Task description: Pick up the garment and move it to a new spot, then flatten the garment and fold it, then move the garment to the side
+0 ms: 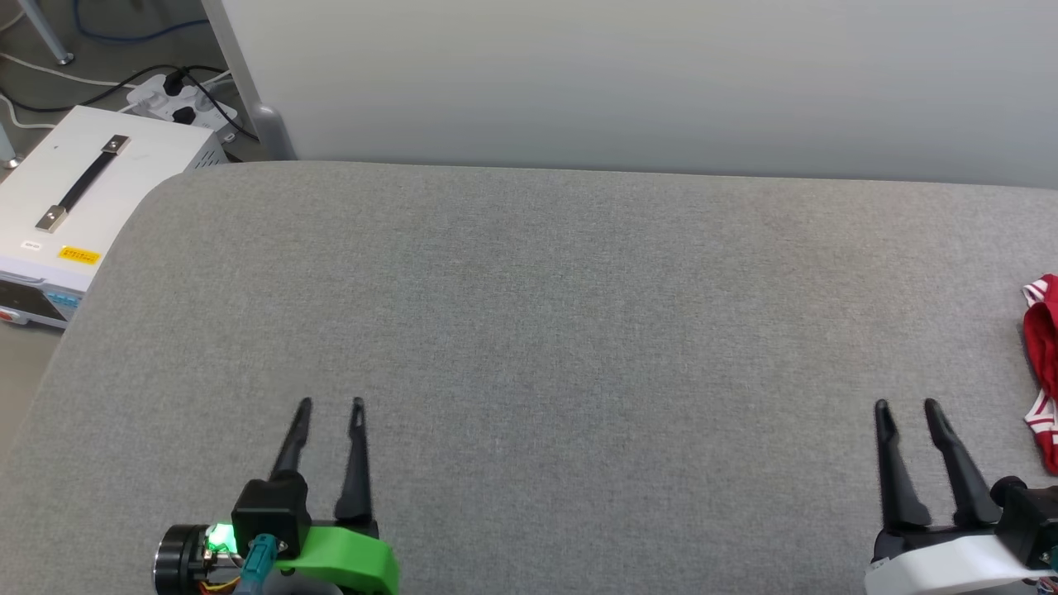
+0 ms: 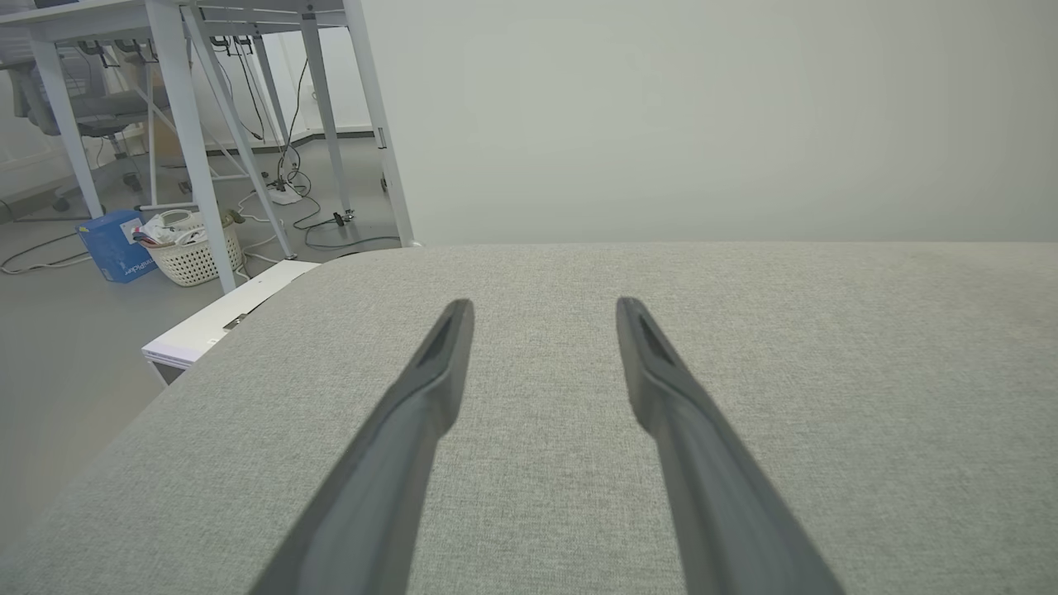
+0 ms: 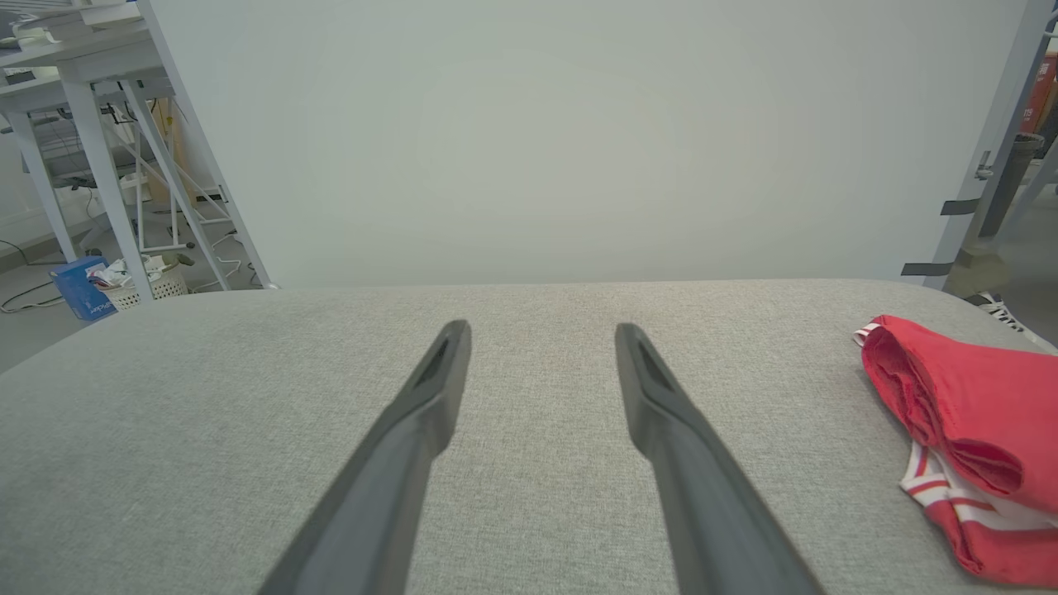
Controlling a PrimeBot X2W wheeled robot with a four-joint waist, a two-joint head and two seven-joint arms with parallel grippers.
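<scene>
At the far left of the head view, a white box [image 1: 91, 190] with a black carry handle sits on the floor beside the grey padded table [image 1: 529, 289]. A power strip [image 1: 178, 95] with black cables lies just beyond it. The left wrist view looks further out on that side. There it takes in white desk legs [image 2: 190, 124], a blue carton [image 2: 111, 244] and a white basket [image 2: 194, 248] on the floor past the table's rounded corner.

The left gripper [image 1: 331, 405] is raised over the near left of the table, its fingers pointing toward the pale wall panel [image 1: 628, 83]. They stand well apart, grey cloth shows between them, and they hold nothing.

The right gripper [image 1: 907, 405] is over the near right of the table. Its fingers are parted about as widely and are also empty.

The red garment [image 1: 1043, 330] lies to the right of that gripper, at the table's right end and apart from the fingers. The head view cuts it off at the picture's edge, leaving a strip of red with striped trim. The right wrist view gives more of it: a loosely rolled red bundle resting on the cloth, with red-and-white striped bands showing at its far end and along its underside.
</scene>
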